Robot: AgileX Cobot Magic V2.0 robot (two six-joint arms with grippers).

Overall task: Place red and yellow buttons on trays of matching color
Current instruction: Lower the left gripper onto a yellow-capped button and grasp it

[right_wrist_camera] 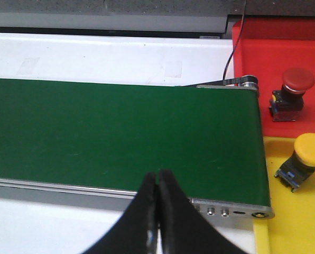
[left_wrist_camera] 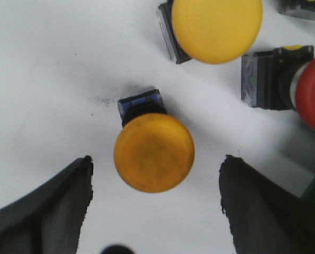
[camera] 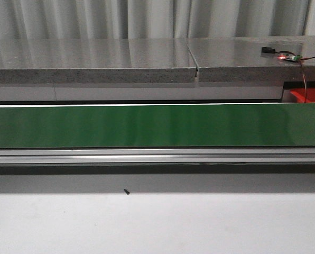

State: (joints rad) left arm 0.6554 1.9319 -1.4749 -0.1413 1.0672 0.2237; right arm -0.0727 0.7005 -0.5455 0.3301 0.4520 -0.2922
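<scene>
We see the left claw (left_wrist_camera: 155, 203) spread wide, a yellow button (left_wrist_camera: 154, 152) lying between its fingers (left_wrist_camera: 52, 206), untouched.

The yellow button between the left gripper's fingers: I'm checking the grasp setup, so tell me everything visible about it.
In the left wrist view, the yellow button has a round, domed, orange-yellow cap, apparently smooth plastic, on a black collar and a small blue-grey base block. It lies on the white surface, cap toward the camera. The left gripper is open, a dark finger on each side, neither touching it. Another yellow button and a red button lie apart from it.
</scene>
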